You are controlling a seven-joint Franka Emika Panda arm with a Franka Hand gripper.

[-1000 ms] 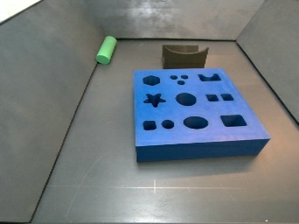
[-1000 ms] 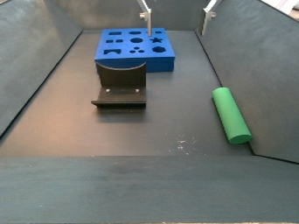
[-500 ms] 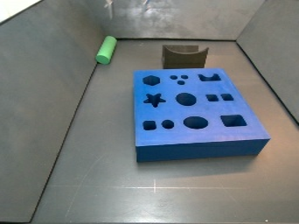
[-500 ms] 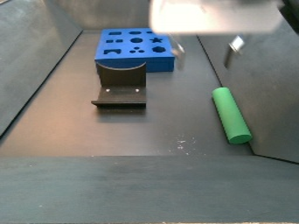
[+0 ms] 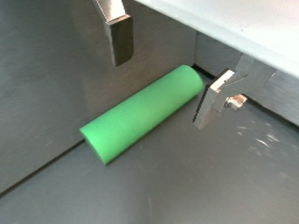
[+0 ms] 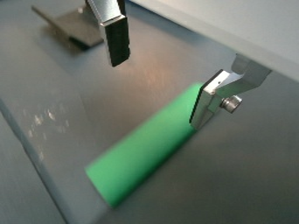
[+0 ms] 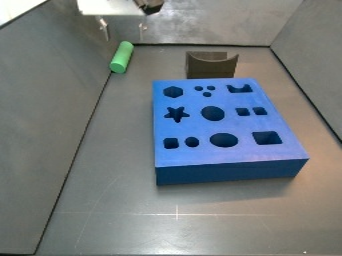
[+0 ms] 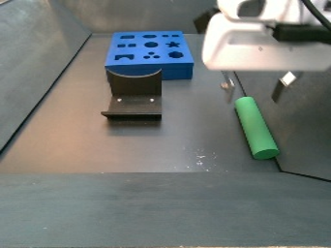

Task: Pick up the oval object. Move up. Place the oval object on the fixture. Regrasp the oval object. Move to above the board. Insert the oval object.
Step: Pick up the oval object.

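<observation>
Nothing here carries writing I can read: no label, brand or number on the gripper (image 5: 166, 72) above the oval object (image 5: 142, 114), nor on the board (image 7: 225, 130) or fixture (image 8: 134, 103).

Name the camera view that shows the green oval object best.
A wrist view shows the oval object best: close, whole, lying on the floor between the open tool's fingers. In the other wrist picture one finger hides its far end. In the side views it appears small.
</observation>
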